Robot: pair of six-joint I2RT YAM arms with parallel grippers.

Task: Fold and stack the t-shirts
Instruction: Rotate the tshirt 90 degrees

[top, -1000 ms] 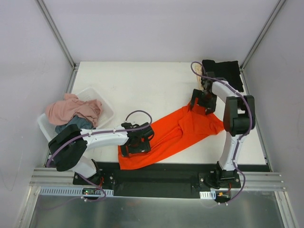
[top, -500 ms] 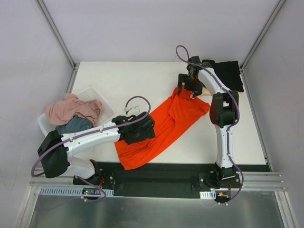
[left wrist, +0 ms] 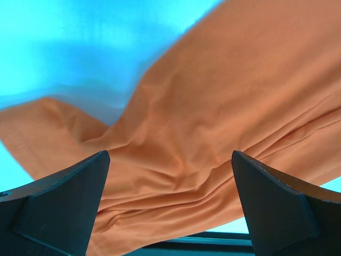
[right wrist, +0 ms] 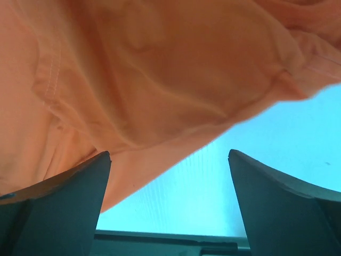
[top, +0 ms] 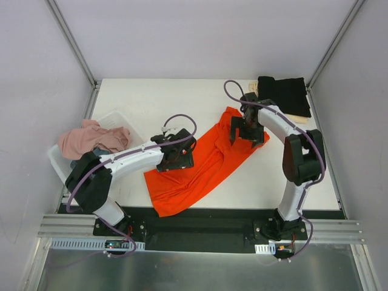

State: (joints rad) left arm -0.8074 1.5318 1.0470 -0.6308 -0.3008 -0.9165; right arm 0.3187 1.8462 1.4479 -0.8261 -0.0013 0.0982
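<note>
The bright orange-red t-shirt [top: 206, 170] lies crumpled in a diagonal band from the front centre of the table toward the back right. My left gripper [top: 176, 156] hovers open over its left middle. In the left wrist view its jaws stand wide apart above wrinkled orange cloth [left wrist: 213, 106]. My right gripper [top: 245, 130] is open at the shirt's far right end. The right wrist view shows a hem of the shirt [right wrist: 133, 69] above bare table between the jaws. A folded black t-shirt [top: 284, 96] rests at the back right corner on a cream one [top: 297, 119].
A white tub [top: 124, 119] sits tilted at the left edge with a dusty pink t-shirt [top: 91, 138] heaped over it. The black base rail [top: 206, 221] runs along the near edge. Metal frame posts stand at both back corners.
The left gripper slid away from the front edge toward the back. The right gripper swung back and left, then returned forward. The shirt's far end shifted left, so the band lies steeper.
</note>
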